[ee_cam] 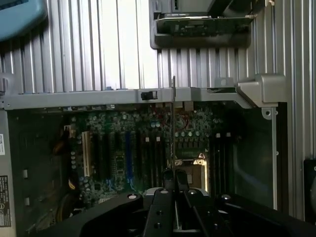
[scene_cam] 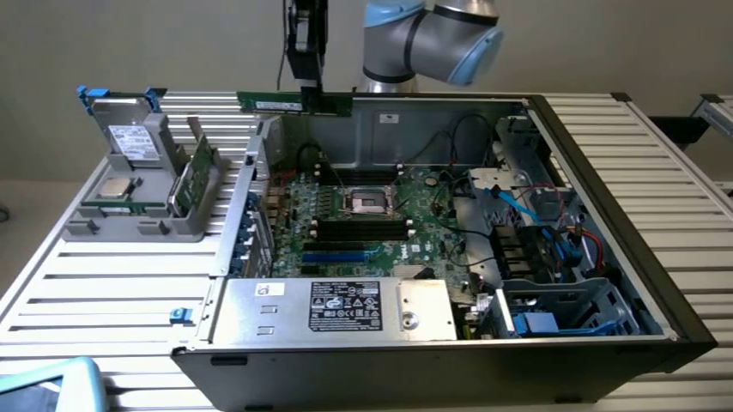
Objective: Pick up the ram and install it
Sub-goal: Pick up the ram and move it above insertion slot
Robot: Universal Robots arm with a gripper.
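Observation:
The ram (scene_cam: 287, 102), a long narrow green stick with a white label, hangs level in the air above the far rim of the open computer case (scene_cam: 596, 172). My gripper (scene_cam: 309, 89) is shut on its top edge, coming straight down from above. In the wrist view the ram (ee_cam: 173, 123) is edge-on, a thin line running out from my gripper (ee_cam: 173, 178) over the motherboard (ee_cam: 118, 148). The black memory slots (scene_cam: 360, 228) lie below and nearer the camera, beside the processor socket (scene_cam: 372, 202); nothing sits in them.
A grey parts holder (scene_cam: 132, 225) stands at the exterior view's left with a silver processor chip (scene_cam: 118, 189), a drive and another green board (scene_cam: 197, 176). The power supply (scene_cam: 332, 309) fills the case's near side. Cables and drive cages (scene_cam: 550, 249) crowd its right.

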